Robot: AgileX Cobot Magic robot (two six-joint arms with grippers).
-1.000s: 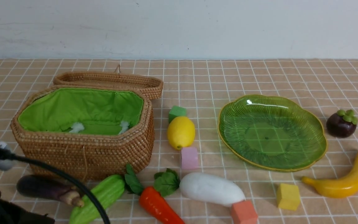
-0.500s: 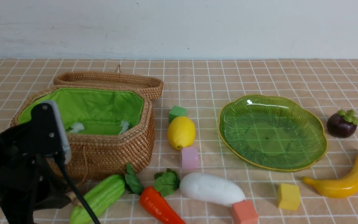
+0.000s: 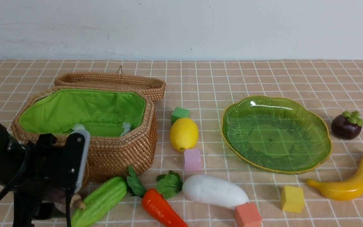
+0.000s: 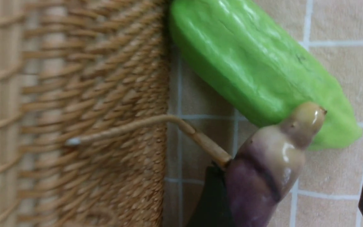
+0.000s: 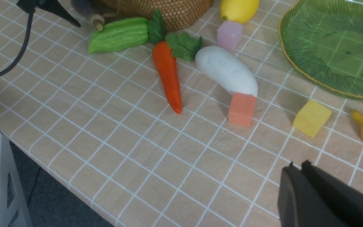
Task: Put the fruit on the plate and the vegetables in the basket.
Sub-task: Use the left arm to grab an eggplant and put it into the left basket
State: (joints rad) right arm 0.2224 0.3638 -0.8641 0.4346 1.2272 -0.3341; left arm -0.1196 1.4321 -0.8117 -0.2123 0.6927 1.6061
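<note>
My left gripper (image 4: 290,198) stands open over the dark purple eggplant (image 4: 263,183), whose stem end lies between the jaws against one finger (image 4: 210,205). In the front view the left arm (image 3: 43,167) hides most of the eggplant (image 3: 78,203), close to the basket (image 3: 106,154). The green gourd (image 3: 101,201), carrot (image 3: 161,209) and radish (image 3: 214,190) lie in a row on the cloth. The lemon (image 3: 183,134) sits left of the empty plate (image 3: 314,157); the mangosteen (image 3: 346,126) and banana (image 3: 348,183) lie to its right. My right gripper (image 5: 298,165) is shut and empty, above the cloth near the front edge.
Foam cubes lie among the toys: green (image 3: 179,113), pink (image 3: 191,160), yellow (image 3: 291,199) and orange-red (image 3: 247,216), the last touching the radish. The basket's lid (image 3: 112,82) lies open behind it. The table's near edge (image 5: 43,164) drops off close to the right gripper.
The left arm has swung in from the far left, risen before the basket, then come down over the eggplant. Its jaws have opened. The toys have not moved; the right gripper has.
</note>
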